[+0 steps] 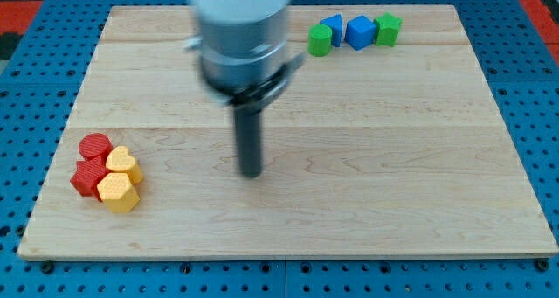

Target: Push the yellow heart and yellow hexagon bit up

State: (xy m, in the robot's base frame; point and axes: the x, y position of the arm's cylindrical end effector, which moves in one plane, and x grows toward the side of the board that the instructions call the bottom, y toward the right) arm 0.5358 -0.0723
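Note:
The yellow heart [123, 164] and the yellow hexagon [118, 191] sit touching each other near the board's lower left corner, the hexagon just below the heart. A red cylinder [94, 146] and a red star-like block [87, 176] press against their left side. My tip [251, 172] rests on the board well to the right of this cluster, about level with the heart and apart from every block.
At the view's top right stands a row of blocks: a green one [320, 40], a blue one [333, 28], a blue one [360, 31] and a green one [388, 29]. The wooden board [393, 176] ends close below the hexagon.

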